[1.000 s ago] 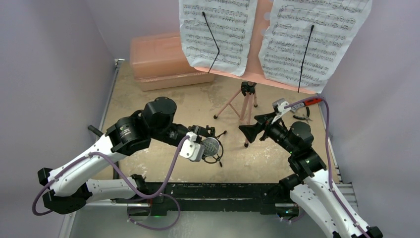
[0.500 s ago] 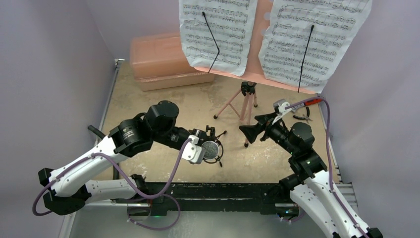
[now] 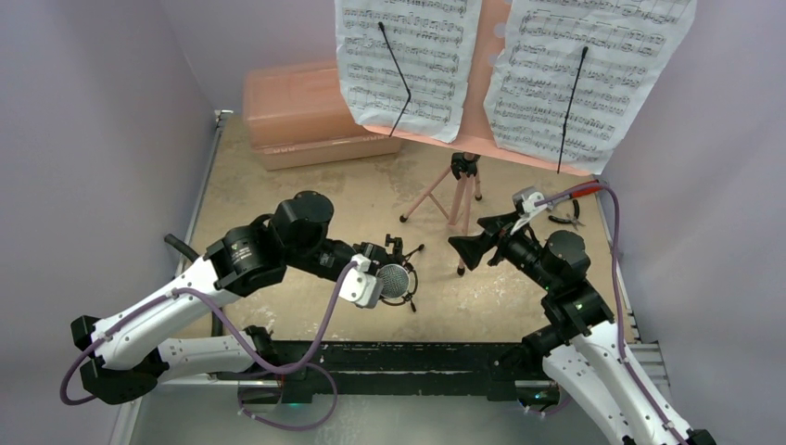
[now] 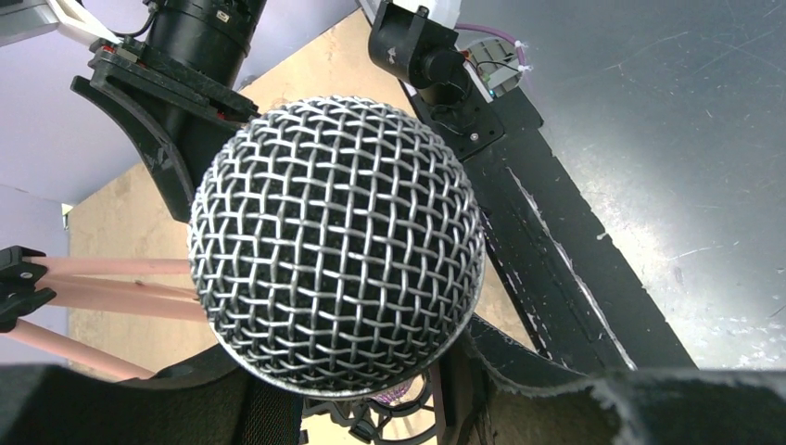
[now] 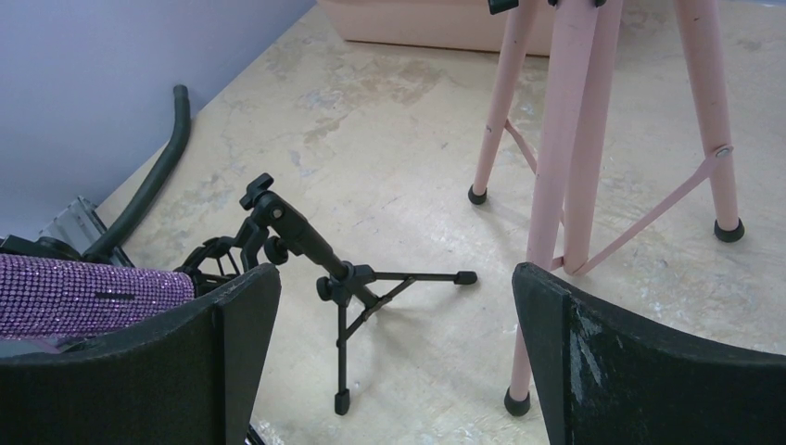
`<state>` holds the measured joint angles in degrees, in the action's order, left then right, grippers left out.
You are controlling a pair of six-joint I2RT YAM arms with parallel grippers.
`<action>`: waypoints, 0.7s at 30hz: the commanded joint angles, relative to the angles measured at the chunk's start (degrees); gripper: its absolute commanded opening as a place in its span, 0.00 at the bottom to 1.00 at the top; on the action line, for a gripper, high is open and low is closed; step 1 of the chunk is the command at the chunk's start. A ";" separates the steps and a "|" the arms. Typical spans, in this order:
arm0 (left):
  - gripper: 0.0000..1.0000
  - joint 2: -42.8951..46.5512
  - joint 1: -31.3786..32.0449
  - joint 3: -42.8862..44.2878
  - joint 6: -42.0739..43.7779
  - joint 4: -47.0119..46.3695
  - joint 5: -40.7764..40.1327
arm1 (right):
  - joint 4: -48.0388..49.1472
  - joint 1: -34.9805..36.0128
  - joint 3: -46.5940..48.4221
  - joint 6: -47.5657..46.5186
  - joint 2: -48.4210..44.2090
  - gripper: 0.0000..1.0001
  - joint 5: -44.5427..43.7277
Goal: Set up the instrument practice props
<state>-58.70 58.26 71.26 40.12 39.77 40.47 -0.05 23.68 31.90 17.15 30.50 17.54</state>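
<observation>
My left gripper [image 3: 371, 278] is shut on the purple glitter microphone [image 3: 394, 280], whose mesh head [image 4: 335, 246] fills the left wrist view. Its purple body [image 5: 83, 295] lies about level, with its tail end at the clip of the small black tripod mic stand [image 5: 343, 278], which stands in the table's middle [image 3: 405, 255]. I cannot tell if it is seated in the clip. The pink music stand [image 3: 456, 199] stands behind on tripod legs [image 5: 575, 139], with white sheet-music pages [image 3: 408, 56] on its desk. My right gripper [image 5: 399, 371] is open and empty, to the right of both stands [image 3: 473, 246].
A salmon-pink lidded case [image 3: 306, 111] sits at the back left. A red-handled tool [image 3: 570, 199] lies by the right wall. A black hose [image 5: 153, 176] lies at the left edge. Purple walls close in both sides; a black rail [image 3: 399, 357] runs along the near edge.
My left arm has shifted slightly and brought the microphone a little lower, closer to the black stand's clip. The right gripper has hardly moved and stays open.
</observation>
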 commanded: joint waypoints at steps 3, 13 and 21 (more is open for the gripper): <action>0.00 1.09 0.19 -1.53 0.45 -5.07 1.42 | 0.68 -0.01 1.23 0.17 -0.57 0.98 0.47; 0.00 3.16 0.21 -1.08 -0.33 -4.52 0.32 | 0.47 -0.03 1.34 0.16 -0.71 0.98 0.39; 0.00 3.61 0.27 -1.39 -0.98 -4.61 1.51 | 0.69 -0.04 1.68 0.12 -0.28 0.98 0.48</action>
<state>-56.23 58.26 69.45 39.64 37.85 40.18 -0.60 23.68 31.90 17.12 30.30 17.54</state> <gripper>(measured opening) 0.434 0.976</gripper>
